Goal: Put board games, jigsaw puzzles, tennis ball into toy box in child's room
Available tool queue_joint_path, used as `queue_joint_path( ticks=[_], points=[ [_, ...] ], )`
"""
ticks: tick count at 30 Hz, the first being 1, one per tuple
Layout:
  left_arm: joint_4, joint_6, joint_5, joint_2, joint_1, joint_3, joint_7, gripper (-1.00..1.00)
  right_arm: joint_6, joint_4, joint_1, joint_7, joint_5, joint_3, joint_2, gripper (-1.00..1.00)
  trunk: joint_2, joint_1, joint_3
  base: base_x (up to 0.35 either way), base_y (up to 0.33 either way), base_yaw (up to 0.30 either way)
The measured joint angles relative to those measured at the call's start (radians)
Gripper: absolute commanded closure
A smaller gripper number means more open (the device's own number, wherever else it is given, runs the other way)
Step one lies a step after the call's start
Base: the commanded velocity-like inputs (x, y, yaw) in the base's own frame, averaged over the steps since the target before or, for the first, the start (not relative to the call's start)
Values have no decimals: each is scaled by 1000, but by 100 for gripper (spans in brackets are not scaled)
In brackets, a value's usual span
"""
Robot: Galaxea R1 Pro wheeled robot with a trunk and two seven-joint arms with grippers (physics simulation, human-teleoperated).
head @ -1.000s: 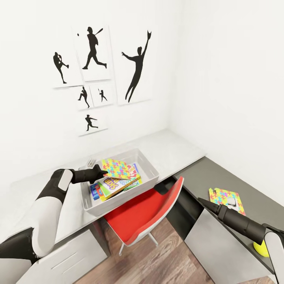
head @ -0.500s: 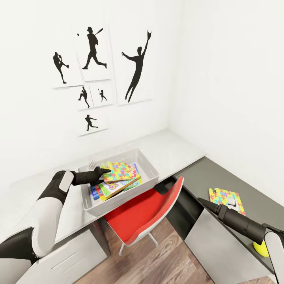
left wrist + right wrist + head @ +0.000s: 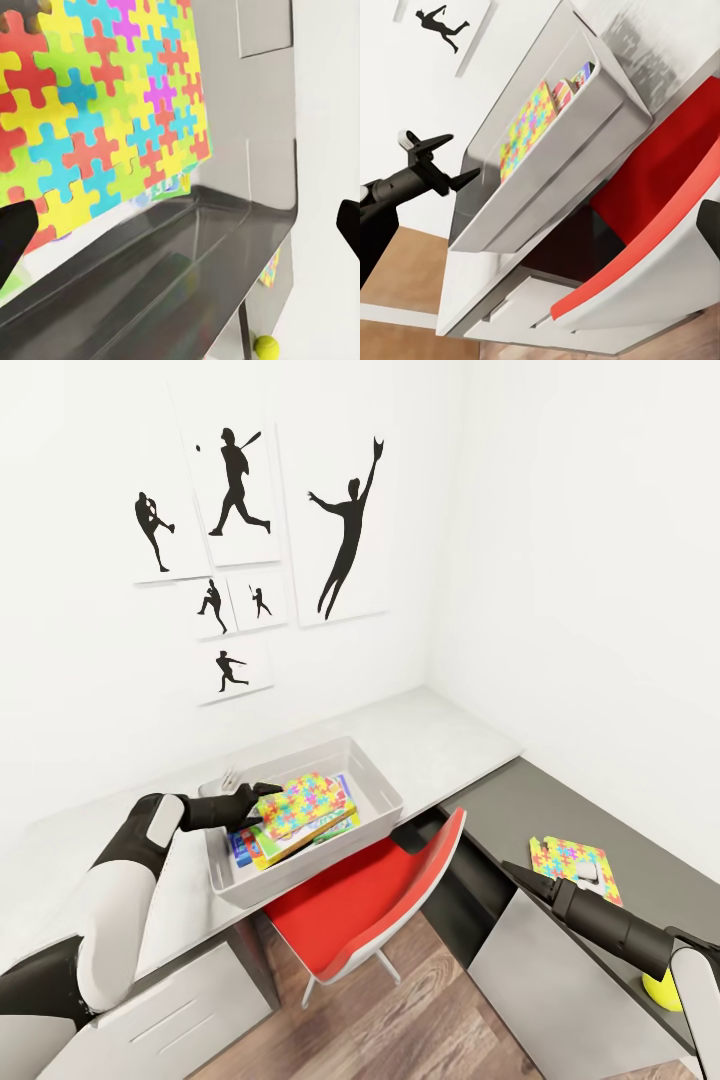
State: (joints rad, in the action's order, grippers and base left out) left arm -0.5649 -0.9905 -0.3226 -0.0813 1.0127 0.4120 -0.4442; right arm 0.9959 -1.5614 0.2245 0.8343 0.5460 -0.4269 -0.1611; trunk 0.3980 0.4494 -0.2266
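Observation:
The toy box (image 3: pixel 385 785) stands on the pale table (image 3: pixel 450 735). In it one jigsaw puzzle (image 3: pixel 303 803) lies tilted on top of the board games (image 3: pixel 285 842). My left gripper (image 3: pixel 254 792) is open at the box's left end, just clear of that puzzle's edge. The left wrist view has the puzzle (image 3: pixel 97 112) against the box wall (image 3: pixel 255 112). A second jigsaw puzzle (image 3: pixel 572 860) lies on the dark desk section at the right, and the tennis ball (image 3: pixel 660 990) sits nearer me. My right gripper (image 3: pixel 510 873) hovers open beside that puzzle, holding nothing.
A red chair (image 3: pixel 370 900) is pushed under the desk just below the toy box. White drawer fronts (image 3: pixel 170 1010) sit under the left end. Black silhouette sports pictures (image 3: pixel 240 490) hang on the wall behind. Wood floor (image 3: pixel 420 1010) lies between the two desk sections.
The left gripper has opened and let the jigsaw puzzle go. The puzzle has dropped from a raised tilt onto the board games in the toy box. The right arm has not moved.

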Motion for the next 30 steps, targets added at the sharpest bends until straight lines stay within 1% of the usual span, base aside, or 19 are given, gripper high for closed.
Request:
queue_joint_path(
  ticks=[3,7,8,9,13,16,17,18,19,20,21,23,24,25,26,28,30],
  points=[
    [0,-15,0,-20,0,0,-1,-100,0,0,0,0,0,0,0,-100,0,0,0,0,0,0],
    [0,-36,-1,-53,0,-1,-2,-100,0,0,0,0,0,0,0,-100,0,0,0,0,0,0],
    [0,-38,-1,-67,-1,-2,-3,-100,0,0,0,0,0,0,0,-100,0,0,0,0,0,0],
    [0,-39,-1,-74,-1,-3,-3,-100,-1,0,0,0,0,0,0,-100,0,0,0,0,0,0],
    [2,-45,-2,-124,-2,-4,-10,-100,0,0,0,-1,0,0,0,-100,0,0,0,0,0,0],
    [2,-48,-4,-150,-4,-3,-34,-100,0,0,0,-1,0,0,0,-100,0,0,0,0,0,0],
    [2,-48,-6,-164,-6,-3,-67,-100,0,0,0,-1,0,0,0,-100,0,0,0,0,0,0],
    [2,-49,-8,-171,-7,-3,-90,-100,0,0,0,-1,0,0,0,-100,0,0,0,0,0,0],
    [1,-50,-12,-196,-10,-4,-178,-100,-1,0,0,-1,0,0,0,-100,0,0,0,0,0,0],
    [1,-51,-13,-217,-13,-5,-254,-100,-1,0,0,0,0,0,0,-100,0,0,0,0,0,0],
    [1,-51,-11,-228,-15,-5,-294,-100,-2,0,0,0,1,0,0,-100,0,0,0,0,0,0],
    [2,-51,-5,-267,-35,-7,-443,-100,-3,0,0,1,4,0,0,-100,0,0,0,0,0,0],
    [2,-51,-3,-277,-44,-8,-478,-100,-4,0,0,1,4,0,0,-100,0,0,0,0,0,0],
    [2,-49,0,-295,-65,-9,-536,-100,-4,0,0,1,5,0,0,-100,0,0,0,0,0,0],
    [2,-46,5,-317,-102,-11,-608,-100,-4,0,0,1,7,0,0,-100,0,0,1,0,0,-12],
    [2,-39,6,-341,-158,-11,-690,-100,-5,0,0,1,9,0,0,-100,0,0,3,-22,3,-42],
    [-8,-34,7,-356,-208,-12,-759,-100,-7,0,0,1,9,0,1,-100,0,0,6,-110,47,-73]
  ],
)
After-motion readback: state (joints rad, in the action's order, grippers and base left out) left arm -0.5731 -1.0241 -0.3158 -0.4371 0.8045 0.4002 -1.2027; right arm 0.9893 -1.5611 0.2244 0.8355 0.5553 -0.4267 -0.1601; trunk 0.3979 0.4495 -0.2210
